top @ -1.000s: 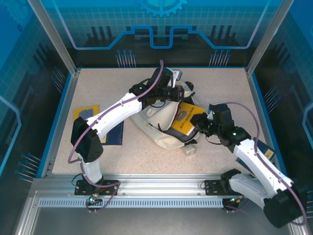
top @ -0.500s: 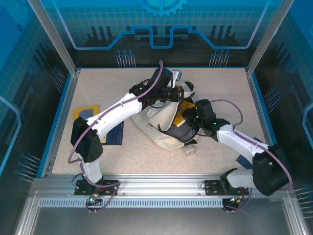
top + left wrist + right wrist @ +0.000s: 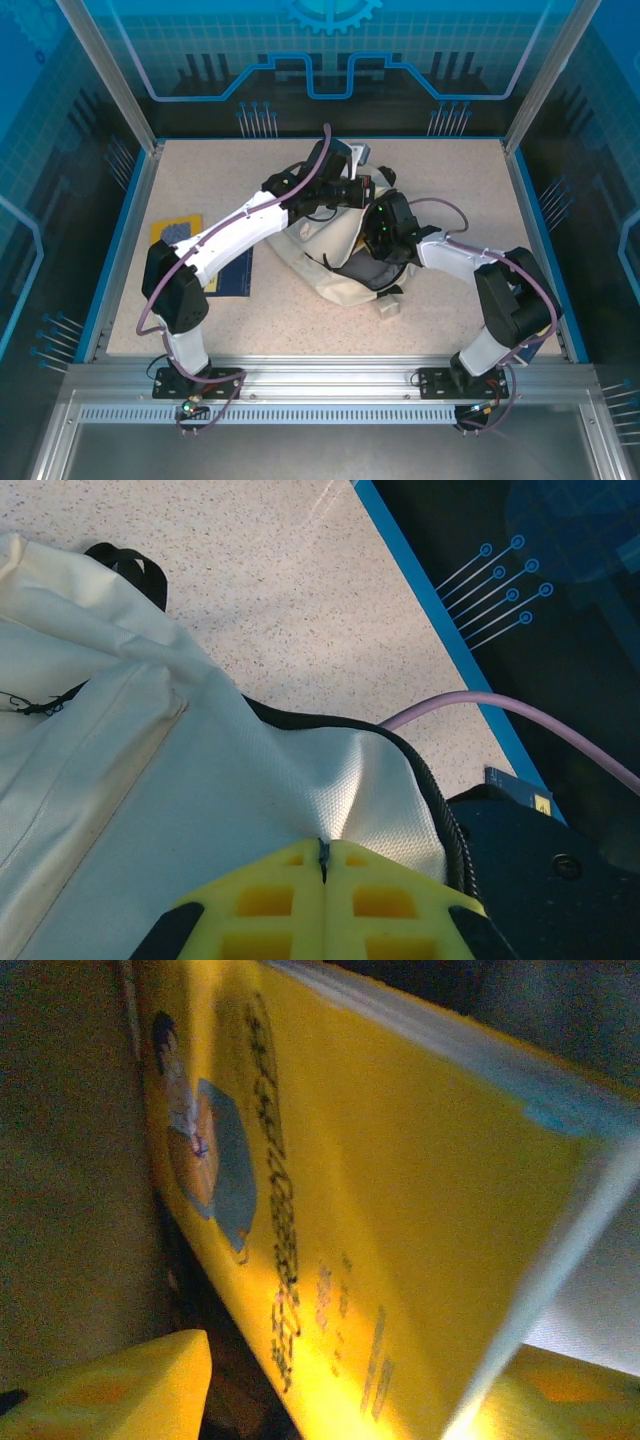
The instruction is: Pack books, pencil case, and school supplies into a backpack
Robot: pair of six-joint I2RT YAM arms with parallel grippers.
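left claw [image 3: 323, 865]: clamped shut on a fold of cream fabric of the backpack [image 3: 318, 255], just beside the black zip line [image 3: 420, 770], at the far rim of the bag's mouth; reads as holding the mouth up.
right claw [image 3: 330, 1400]: jaws apart, astride the yellow book [image 3: 380, 1190]; dark gap between the left pad [image 3: 110, 1385] and the cover; contact on the other side not resolvable.
yellow book, place: down inside the backpack, dim fabric wall close on its left.
key relation: book straight ahead of the right claw and between its jaws, cover running away from the claw deeper into the bag, tilted. judged exit: straight back along the plane of the cover, toward near right, without dragging the book out.
remaining books: one navy book on the table at near right, by the right arm; second yellow book [image 3: 172, 232] and another navy book [image 3: 236, 272] flat on the table [image 3: 450, 170], left side, touching or overlapping, well apart from the right claw. left arm nearer, but occupied with the bag.
right wrist view: cover print and the pad gap.
left wrist view: pinch on the fabric and the zip edge.
top view: both wrists meeting at the bag's mouth, and the three books on the table.
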